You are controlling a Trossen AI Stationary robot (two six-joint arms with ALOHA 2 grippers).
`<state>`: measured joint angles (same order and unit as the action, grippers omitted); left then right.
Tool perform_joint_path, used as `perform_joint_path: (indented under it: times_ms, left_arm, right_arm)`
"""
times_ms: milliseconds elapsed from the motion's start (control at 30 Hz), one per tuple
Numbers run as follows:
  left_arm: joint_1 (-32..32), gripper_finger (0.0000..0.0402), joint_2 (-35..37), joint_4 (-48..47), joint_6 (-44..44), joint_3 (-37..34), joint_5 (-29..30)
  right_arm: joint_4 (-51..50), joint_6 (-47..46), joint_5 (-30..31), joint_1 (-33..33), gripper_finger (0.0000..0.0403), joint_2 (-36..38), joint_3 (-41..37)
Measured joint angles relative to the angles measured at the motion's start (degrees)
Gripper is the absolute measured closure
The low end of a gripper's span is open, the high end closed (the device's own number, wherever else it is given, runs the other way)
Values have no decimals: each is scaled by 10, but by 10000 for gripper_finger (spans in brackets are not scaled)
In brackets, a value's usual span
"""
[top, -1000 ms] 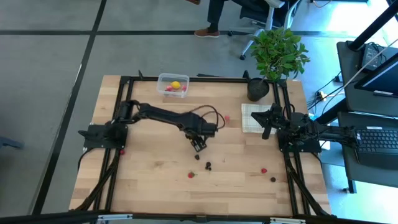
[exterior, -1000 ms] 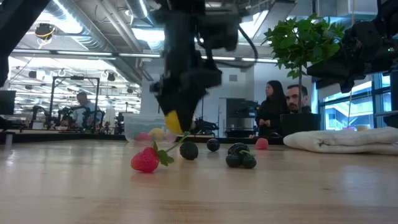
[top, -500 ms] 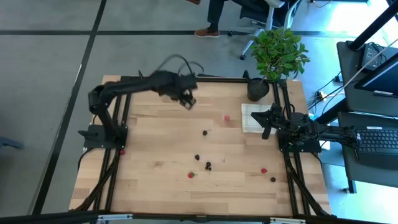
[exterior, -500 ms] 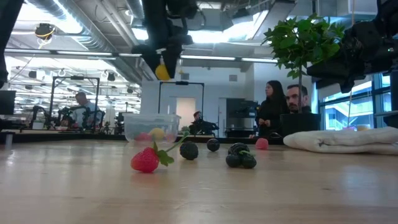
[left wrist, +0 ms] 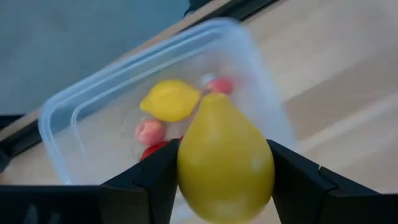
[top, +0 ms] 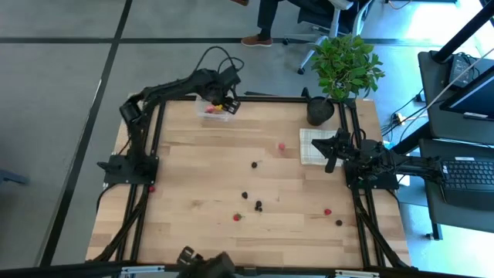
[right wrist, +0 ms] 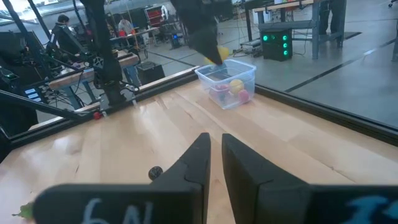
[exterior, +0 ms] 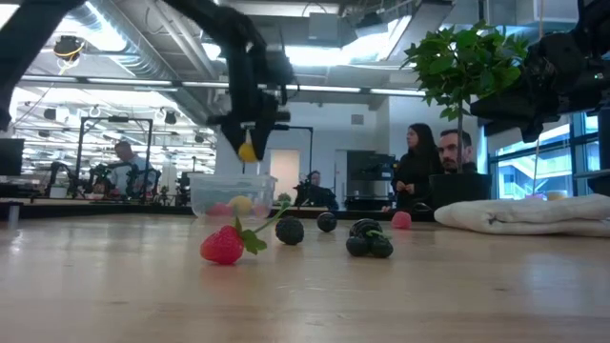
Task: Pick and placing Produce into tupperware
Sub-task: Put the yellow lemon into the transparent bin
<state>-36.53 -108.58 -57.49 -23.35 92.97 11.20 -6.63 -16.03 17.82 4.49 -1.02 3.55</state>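
My left gripper hangs over the clear tupperware at the table's far edge, shut on a yellow pear-shaped toy fruit. In the low view the fruit sits just above the tub. Inside the tub lie a yellow lemon and red berries. Loose produce rests on the table: a strawberry, dark berries, a red berry. My right gripper waits, shut, at the right side by the white cloth. My left gripper pinches the yellow fruit at its broad lower body between the two fingers, one on each side. The fingers come from above, pointing down. The fruit is lifted clear, above the open tub, with its narrow end pointing away from the wrist.
A black plant pot and the white checked cloth stand at the far right. More berries lie near the right front, one red piece by the left arm's base. Black frame rails edge the table. People sit beyond the table.
My left gripper has carried the yellow fruit from the middle of the table up and toward the far edge, then come down over the tupperware. It has stayed shut on the fruit. The loose berries have not moved.
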Motion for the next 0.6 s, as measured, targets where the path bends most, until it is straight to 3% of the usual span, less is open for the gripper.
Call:
perform_joint_path:
  times_ms: [333,600]
  left_arm:
    - [-24,200,-87,10,10,0,-20]
    - [-25,181,-107,15,15,0,-32]
  right_arm:
    - [0,-2,0,0,358,0,0]
    - [0,-3,0,0,358,0,0]
